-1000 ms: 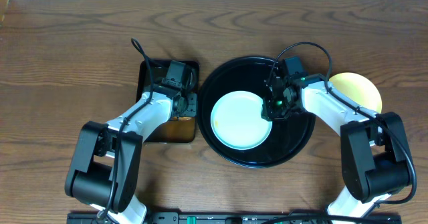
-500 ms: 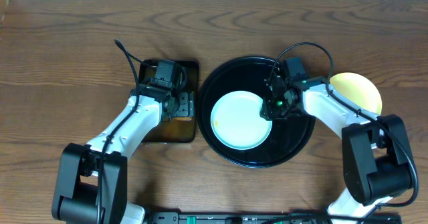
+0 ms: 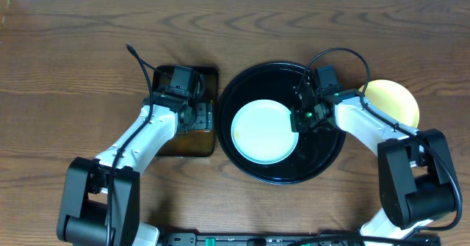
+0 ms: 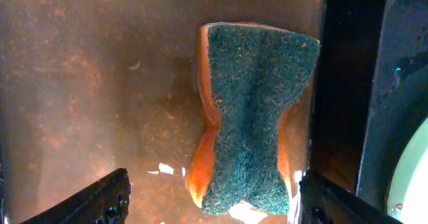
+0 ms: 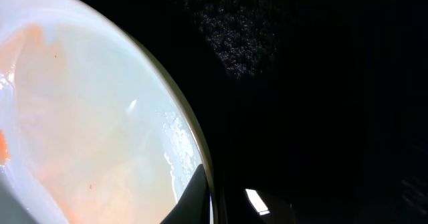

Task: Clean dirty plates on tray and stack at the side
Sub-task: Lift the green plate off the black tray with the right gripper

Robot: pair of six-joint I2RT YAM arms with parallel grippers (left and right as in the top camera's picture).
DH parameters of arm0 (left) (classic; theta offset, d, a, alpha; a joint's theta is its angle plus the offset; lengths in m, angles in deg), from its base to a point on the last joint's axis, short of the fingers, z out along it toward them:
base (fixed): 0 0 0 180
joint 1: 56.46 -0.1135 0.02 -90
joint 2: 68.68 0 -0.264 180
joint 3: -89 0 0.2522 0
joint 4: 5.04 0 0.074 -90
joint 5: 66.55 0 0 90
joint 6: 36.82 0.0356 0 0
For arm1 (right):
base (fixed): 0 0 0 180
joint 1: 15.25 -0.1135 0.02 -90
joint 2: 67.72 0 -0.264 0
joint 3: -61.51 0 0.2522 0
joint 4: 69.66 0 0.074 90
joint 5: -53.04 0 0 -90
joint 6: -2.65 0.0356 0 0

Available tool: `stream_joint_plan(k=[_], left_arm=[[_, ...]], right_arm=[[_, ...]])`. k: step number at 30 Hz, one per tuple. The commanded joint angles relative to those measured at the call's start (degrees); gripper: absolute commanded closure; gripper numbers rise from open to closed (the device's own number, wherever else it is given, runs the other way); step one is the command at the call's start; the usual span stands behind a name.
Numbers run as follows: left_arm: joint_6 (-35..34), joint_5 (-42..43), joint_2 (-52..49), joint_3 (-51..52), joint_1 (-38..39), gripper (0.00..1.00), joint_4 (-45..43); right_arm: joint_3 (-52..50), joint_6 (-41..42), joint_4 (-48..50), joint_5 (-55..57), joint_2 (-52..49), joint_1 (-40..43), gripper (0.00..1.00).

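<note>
A pale mint-blue plate (image 3: 264,132) with faint orange smears lies in the round black tray (image 3: 323,158). My right gripper (image 3: 301,118) is shut on the plate's right rim. In the right wrist view one finger (image 5: 194,198) lies on the inner side of the rim of the plate (image 5: 80,117); the other finger is lost against the dark tray (image 5: 321,83). A pale yellow plate (image 3: 394,99) lies on the table right of the tray. My left gripper (image 3: 195,115) is open over the sponge (image 4: 254,117), with a finger (image 4: 100,200) on each side, not touching it.
The sponge, green on top and orange below, lies in brownish water in the rectangular black pan (image 3: 165,147) left of the tray. The pan's right wall (image 4: 344,83) stands close to the tray's rim. Only one mint-blue plate shows.
My left arm swung its elbow outward and the gripper shifted slightly left over the pan, then held still. My right gripper edged slightly right at the plate's rim.
</note>
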Motion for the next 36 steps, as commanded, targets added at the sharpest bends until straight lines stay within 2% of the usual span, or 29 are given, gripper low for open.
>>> stream_joint_plan(k=[1,5,9,13,15,16,18,23,28,32,36], left_arm=[[0.3,-0.6,0.4,0.4,-0.3,0.18,0.4],[0.3,-0.6,0.4,0.4,-0.3,0.18,0.4],[0.3,-0.6,0.4,0.4,-0.3,0.18,0.4],[0.3,-0.7,0.4,0.4,-0.3,0.18,0.4],[0.3,-0.7,0.4,0.4,-0.3,0.18,0.4],[0.3,-0.7,0.4,0.4,-0.3,0.18,0.4],[0.3,-0.7,0.4,0.4,-0.3,0.18,0.3],[0.3,-0.7,0.4,0.4,-0.3,0.18,0.4],[0.3,-0.7,0.4,0.4,-0.3,0.17,0.4],[0.3,-0.7,0.4,0.4,-0.3,0.18,0.4],[0.3,-0.7,0.4,0.4,-0.3,0.18,0.4]], right_arm=[[0.9,-0.2,-0.6,4.8,1.5,1.7,0.99],[1.2,-2.2,-0.7,11.9,8.7,2.2,0.99],[1.2,-9.1,-0.7,19.0,15.8,2.1,0.99],[1.2,-9.9,-1.9,18.3,17.3,2.0,0.99],[1.0,-9.9,-3.7,13.6,16.5,2.0,0.96],[0.9,-10.6,-4.8,7.0,15.0,2.0,0.82],[0.9,-13.5,-5.1,0.3,12.2,2.0,0.78],[0.9,-13.6,-4.5,-6.1,2.4,2.0,0.74],[0.9,-14.6,-3.1,-11.2,-2.6,2.0,0.77],[0.9,-14.2,-2.9,-11.6,-3.8,2.0,0.99],[1.0,-14.5,-1.3,-17.4,-3.3,2.5,0.99]])
